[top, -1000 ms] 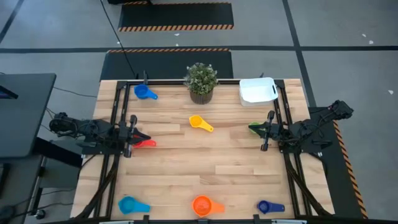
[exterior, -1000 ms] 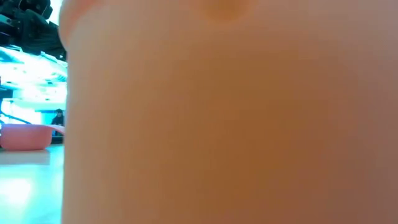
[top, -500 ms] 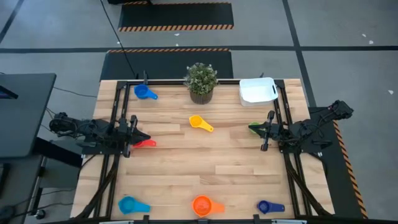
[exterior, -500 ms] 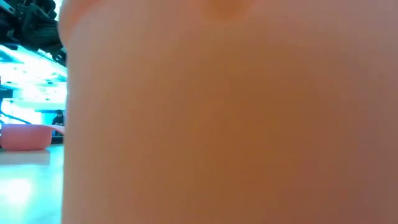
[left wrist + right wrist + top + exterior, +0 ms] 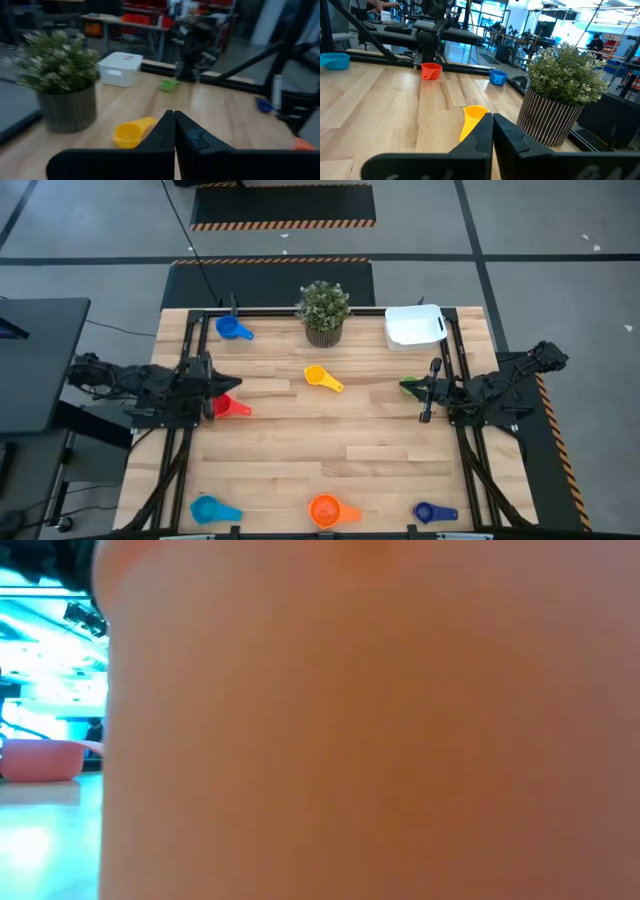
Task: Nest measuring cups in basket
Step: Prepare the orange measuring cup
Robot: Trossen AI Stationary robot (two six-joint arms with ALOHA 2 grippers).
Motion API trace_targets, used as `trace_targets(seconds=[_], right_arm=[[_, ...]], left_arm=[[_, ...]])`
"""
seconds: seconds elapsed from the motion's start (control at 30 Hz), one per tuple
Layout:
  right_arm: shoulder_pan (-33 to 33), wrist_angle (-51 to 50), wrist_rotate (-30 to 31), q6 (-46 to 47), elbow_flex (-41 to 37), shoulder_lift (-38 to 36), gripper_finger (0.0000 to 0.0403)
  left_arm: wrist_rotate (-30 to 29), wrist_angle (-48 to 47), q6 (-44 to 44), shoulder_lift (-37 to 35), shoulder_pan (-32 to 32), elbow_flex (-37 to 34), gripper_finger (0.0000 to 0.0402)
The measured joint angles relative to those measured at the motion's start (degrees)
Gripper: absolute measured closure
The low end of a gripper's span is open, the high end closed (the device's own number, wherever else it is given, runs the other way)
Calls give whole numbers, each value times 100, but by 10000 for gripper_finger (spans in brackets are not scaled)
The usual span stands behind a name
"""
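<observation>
Several measuring cups lie apart on the table: blue [image 5: 233, 329] far left, yellow [image 5: 322, 378] in the middle, and light blue [image 5: 210, 509], orange [image 5: 325, 509] and dark blue [image 5: 432, 513] along the near edge. The white basket [image 5: 414, 325] stands at the far right. My left gripper [image 5: 222, 387] is shut and hangs well above the red cup [image 5: 233, 408], on its far side. My right gripper [image 5: 418, 387] is shut, with the green cup [image 5: 404, 388] on the table well below its tip. Both wrist views show shut, bare fingers [image 5: 174, 115] [image 5: 492, 116] and the yellow cup [image 5: 131, 134] [image 5: 470, 120].
A potted plant [image 5: 323, 310] stands at the far middle edge, between the blue cup and the basket. The orange cup [image 5: 370, 720] sits right against the low camera and fills most of its view. Bare wood lies between the yellow cup and the near row.
My left gripper has risen and moved toward the table's far edge, off the red cup, which now shows more fully and lies where it was. My right arm has kept still.
</observation>
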Motion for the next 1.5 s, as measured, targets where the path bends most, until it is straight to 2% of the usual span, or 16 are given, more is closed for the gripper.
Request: trace_targets(seconds=[0.17, 0.27, 0.37, 0.5, 0.8, 0.9, 0.97, 1.07, 1.17, 1.33, 1.5], right_arm=[[0, 2, -1, 0, -1, 0, 385], [0, 2, -1, 0, 0, 0, 385], [0, 13, -2, 0, 0, 0, 385], [0, 441, -5, 17, 0, 0, 385], [-1, 2457, -203, 749, -1, 0, 385], [-1, 3101, -203, 515, 0, -2, 385], [-1, 3192, -204, 189, 82, -1, 385], [-1, 2814, -204, -252, 389, 0, 385], [-1, 1953, -201, -321, 883, 0, 385], [-1, -406, -203, 321, 2070, 159, 385], [-1, -2389, -282, 998, 3236, 719, 385]], left_arm=[[-62, -999, -363, 1373, 0, 1309, 400], [160, -1743, -672, 2106, 0, 2194, 400], [369, -2380, -1142, 2705, -2, 3039, 400], [370, -3153, -1666, 3440, -1, 3980, 401], [844, -4232, -2262, 4885, -2, 5406, 401], [864, -4252, -2424, 5152, -2, 5697, 401], [886, -4252, -2428, 5330, -7, 5833, 401], [900, -4323, -2429, 5530, -7, 5907, 401], [917, -4344, -2431, 5635, -7, 5919, 399], [1104, -4343, -2428, 5735, -12, 5919, 400], [1535, -4340, -2622, 5729, -17, 5919, 396]])
